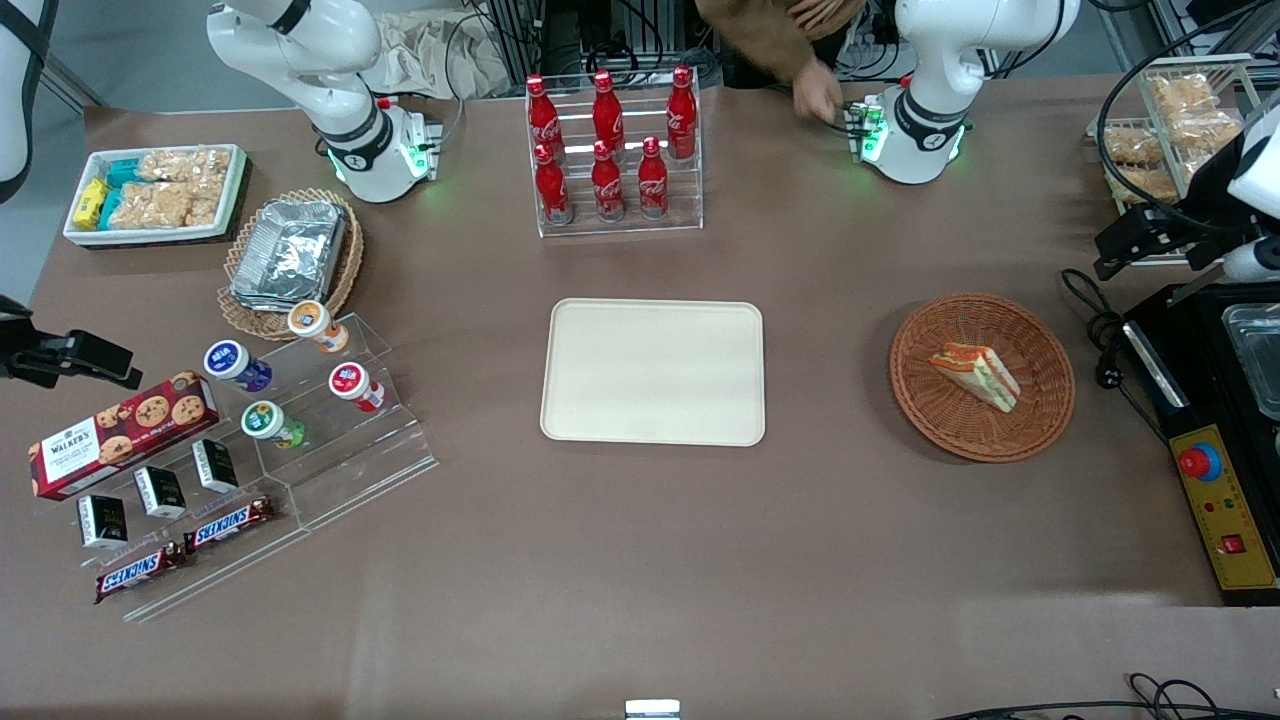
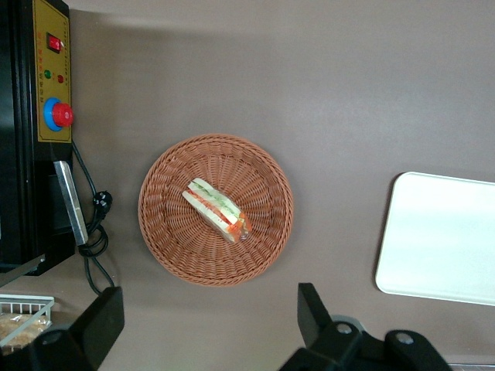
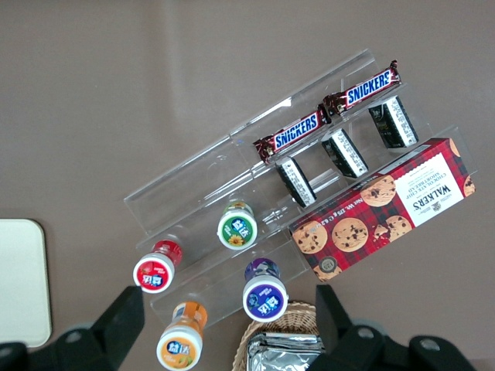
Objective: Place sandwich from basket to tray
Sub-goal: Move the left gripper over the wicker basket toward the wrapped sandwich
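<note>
The sandwich [image 1: 975,375] lies on its side in the middle of the round reddish-brown basket [image 1: 1040,420], which sits on the brown tabletop [image 1: 700,560] toward the working arm's end, well apart from the cream tray [image 1: 653,372] (nothing lies on the tray). The tool [image 2: 209,328] hangs high above the tabletop just beside the basket with its two dark fingers [image 2: 313,313] spread wide, holding nothing and touching neither basket nor sandwich.

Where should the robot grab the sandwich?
Likely from above, closing across the sandwich's two flat bread faces near its middle. It lies alone in the shallow basket, so nothing blocks a top approach. The gripper is open and apart from the basket.
</note>
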### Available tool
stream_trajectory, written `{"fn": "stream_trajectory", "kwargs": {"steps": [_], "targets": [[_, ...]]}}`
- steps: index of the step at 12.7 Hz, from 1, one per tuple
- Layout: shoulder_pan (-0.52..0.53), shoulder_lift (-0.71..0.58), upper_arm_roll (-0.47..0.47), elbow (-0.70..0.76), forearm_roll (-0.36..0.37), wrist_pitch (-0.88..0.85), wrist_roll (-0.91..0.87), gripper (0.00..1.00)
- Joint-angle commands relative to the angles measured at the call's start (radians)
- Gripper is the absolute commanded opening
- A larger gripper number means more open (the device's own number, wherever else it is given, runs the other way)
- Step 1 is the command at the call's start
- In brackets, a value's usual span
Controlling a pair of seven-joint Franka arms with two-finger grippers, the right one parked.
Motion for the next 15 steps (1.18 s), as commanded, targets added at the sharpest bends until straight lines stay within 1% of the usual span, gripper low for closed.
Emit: {"fn": "stream_trajectory", "kwargs": {"steps": [1,3,4,6,7,8,10,12,13,15], "targets": [[0.008,0.020,-0.011,0.034,-0.013,-0.026,-0.025,1.00],[0.008,0.040,-0.012,0.055,-0.013,-0.030,-0.045,1.00],[0.007,0.040,-0.014,0.049,-0.010,-0.038,-0.129,1.00],[0.007,0.057,-0.027,0.029,-0.012,-0.038,-0.432,1.00],[0.005,0.057,-0.037,0.002,0.004,-0.028,-0.497,1.00],[0.007,0.057,-0.047,-0.026,0.010,-0.020,-0.512,1.00],[0.007,0.037,-0.047,-0.137,0.027,0.052,-0.550,1.00],[0.007,-0.004,-0.049,-0.312,0.030,0.212,-0.686,1.00],[0.007,-0.024,-0.049,-0.399,0.031,0.306,-0.706,1.00],[0.008,-0.027,-0.047,-0.512,0.039,0.418,-0.736,1.00]]}}
